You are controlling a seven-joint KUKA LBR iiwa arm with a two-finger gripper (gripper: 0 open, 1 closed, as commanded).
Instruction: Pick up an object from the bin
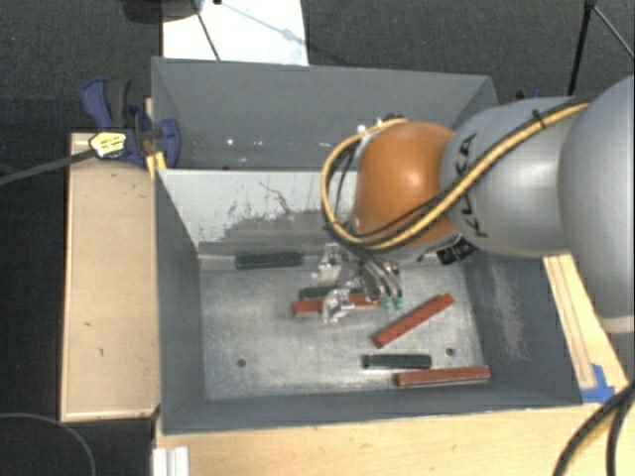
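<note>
The grey metal bin [181,305] stood in front of me with its scratched floor mostly bare. From where I stood I counted six slim bars on it: three red and three dark green.

The arm [541,181] came in from 3 o'clock, its orange wrist cover [397,181] ringed by a yellow-and-black cable [337,191]. The claw [342,303] was down at the middle of the floor, a touch toward 12 o'clock. It sat right on top of the middle red bar [310,307], which lay flat with its long axis along the 9-to-3 line. That bar's 9 o'clock end stuck out clear of the claw, and the rest ran under it. Whether the claw was apart or closed on the bar I could not tell, because the metal parts were bunched over it.

Just beside that bar, on its 12 o'clock side, a short dark green bar [317,292] lay parallel, partly hidden by the claw.

The long dark green bar [269,260] lay at 10 o'clock by the back wall, level and well apart from the rest. The slanted red bar [414,321] was at 3 o'clock, pointing from 8 up to 2. At 5 o'clock the third green bar [397,362] and the last red bar [443,375] lay level, just beside each other near the front wall.
</note>
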